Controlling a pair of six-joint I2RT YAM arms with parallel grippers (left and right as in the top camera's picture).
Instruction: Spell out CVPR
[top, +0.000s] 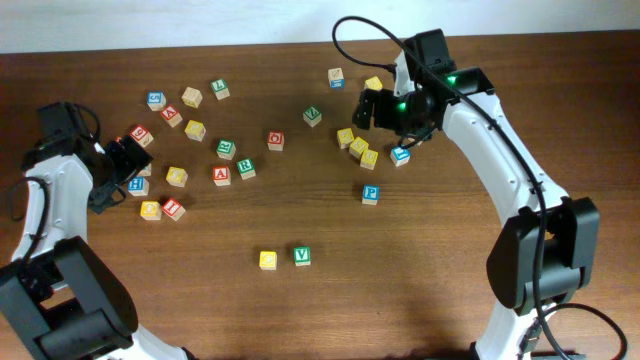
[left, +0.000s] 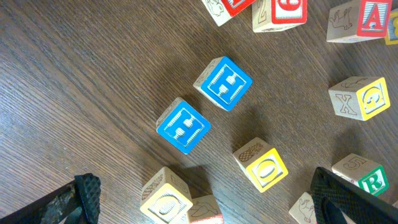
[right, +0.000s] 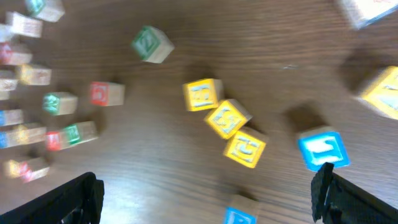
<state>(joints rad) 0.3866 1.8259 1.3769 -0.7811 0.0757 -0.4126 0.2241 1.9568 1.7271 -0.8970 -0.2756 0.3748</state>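
- Hovering well up and to the right of the green V block (top: 302, 255) in the overhead view, your right gripper (right: 206, 179) is gaping at full spread and carrying nothing. A string of three yellow blocks (right: 225, 118) is lying below it.
- Far to the left of the V block and a little higher, your left gripper (left: 204, 180) is likewise standing wide apart and holding nothing, looking down on a pair of blue blocks (left: 183, 126).
- A yellow block (top: 268, 260) is sitting just beside the V block on its left. Its letter is too small to read, though I am guessing it is the C.
- The blue P block (top: 370, 193) is waiting up and to the right of the V block, apart from its neighbours, so I am judging it the easier next pick.
- The green R block (top: 245, 168) is lying up and to the left of the V block, with a red block (top: 221, 175) crowding close beside it.
- These are looking like small wooden cubes: light, rigid and smooth-faced. You are wanting the pads flat on two opposite side faces, squared to the block, since a corner grip is risking a twist and a slip.
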